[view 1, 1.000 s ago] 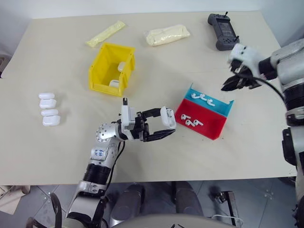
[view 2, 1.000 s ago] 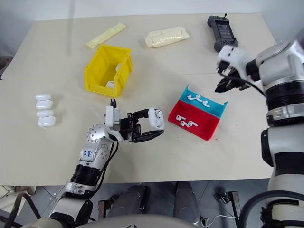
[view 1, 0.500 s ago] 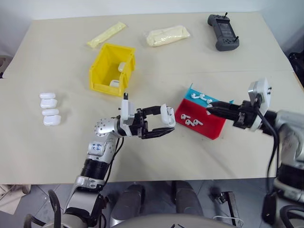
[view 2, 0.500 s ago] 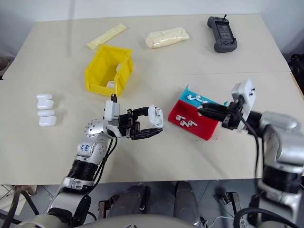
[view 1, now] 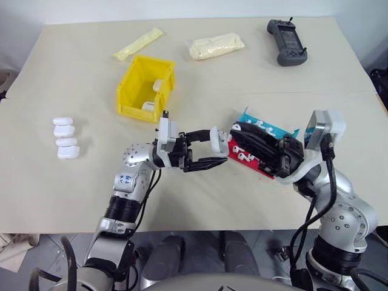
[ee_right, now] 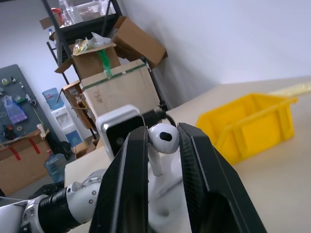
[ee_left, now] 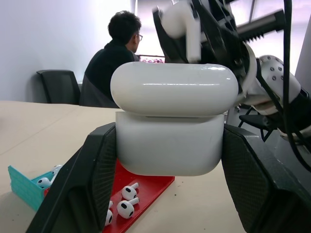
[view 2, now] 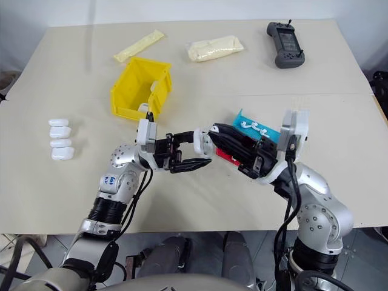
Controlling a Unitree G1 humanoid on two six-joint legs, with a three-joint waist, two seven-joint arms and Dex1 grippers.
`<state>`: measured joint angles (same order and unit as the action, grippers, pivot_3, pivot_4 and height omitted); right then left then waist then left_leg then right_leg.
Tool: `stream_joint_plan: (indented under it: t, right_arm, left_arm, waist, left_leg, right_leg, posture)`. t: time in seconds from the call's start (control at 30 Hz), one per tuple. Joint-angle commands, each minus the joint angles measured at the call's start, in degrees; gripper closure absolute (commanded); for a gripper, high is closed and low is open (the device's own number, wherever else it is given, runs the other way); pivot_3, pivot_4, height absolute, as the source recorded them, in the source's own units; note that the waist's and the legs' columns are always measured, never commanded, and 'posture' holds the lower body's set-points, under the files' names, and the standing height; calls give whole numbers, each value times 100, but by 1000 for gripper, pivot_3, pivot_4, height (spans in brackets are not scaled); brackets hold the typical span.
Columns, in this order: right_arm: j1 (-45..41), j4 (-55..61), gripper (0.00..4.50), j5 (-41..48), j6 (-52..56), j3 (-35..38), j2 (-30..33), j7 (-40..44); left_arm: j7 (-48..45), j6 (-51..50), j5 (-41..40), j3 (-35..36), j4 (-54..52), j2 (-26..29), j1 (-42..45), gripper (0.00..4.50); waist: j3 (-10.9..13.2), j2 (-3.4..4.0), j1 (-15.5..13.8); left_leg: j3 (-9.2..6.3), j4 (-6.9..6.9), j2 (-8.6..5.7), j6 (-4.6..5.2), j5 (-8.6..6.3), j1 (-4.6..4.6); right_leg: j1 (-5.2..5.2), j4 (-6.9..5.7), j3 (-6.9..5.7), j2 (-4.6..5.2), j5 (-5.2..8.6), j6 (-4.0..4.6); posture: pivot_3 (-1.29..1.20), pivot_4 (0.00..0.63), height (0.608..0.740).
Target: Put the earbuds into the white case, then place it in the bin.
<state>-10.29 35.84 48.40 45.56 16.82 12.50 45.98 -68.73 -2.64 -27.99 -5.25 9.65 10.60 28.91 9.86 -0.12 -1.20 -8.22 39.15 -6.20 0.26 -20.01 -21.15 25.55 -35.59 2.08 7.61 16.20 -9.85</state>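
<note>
A red-and-teal tray [view 1: 267,165] holding loose earbuds [ee_left: 127,200] lies partly hidden behind the right gripper [ee_right: 162,145], which pinches one earbud [ee_right: 163,141], stem down. The left gripper [view 1: 213,151] clamps the white case [ee_left: 170,138] upright, lid ajar, above the table [view 1: 73,73]. The bin [view 1: 136,85] sits farther back.

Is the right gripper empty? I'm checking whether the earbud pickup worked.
No: the right gripper pinches a white earbud between its two black fingers.
</note>
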Motion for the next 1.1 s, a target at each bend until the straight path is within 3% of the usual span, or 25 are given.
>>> stream_joint_plan:
  t: [0.03,0.83,0.93,1.1]
  right_arm:
    - [47,153,3962,234,-291,-140,120,-111]
    - [555,-385,3962,288,-907,-1061,659,-298]
    - [541,-328,3004,688,-663,-1052,860,-286]
    - [500,-297,1386,607,-870,-990,1073,-351]
  left_arm:
    - [31,-39,-179,100,-261,1,32,1694]
    - [134,-156,-203,132,-408,-30,40,1694]
    - [141,-135,-202,137,-401,-44,44,1694]
    - [150,-8,-180,154,-429,-55,29,1694]
  waist:
    - [0,0,0]
    - [0,0,-3]
    - [0,0,-6]
    - [0,0,-13]
  left_leg:
    - [0,0,0,0,0,0]
    - [0,-1,0,0,0,0]
    - [0,-1,0,0,0,0]
    - [0,-1,1,1,0,0]
  right_leg:
    - [0,0,0,0,0,0]
    - [-1,4,0,-1,0,0]
    - [-1,4,0,-1,0,0]
    - [-2,6,0,-1,0,0]
  posture:
    - [0,150,740]
    - [0,150,740]
    - [0,150,740]
    - [0,150,740]
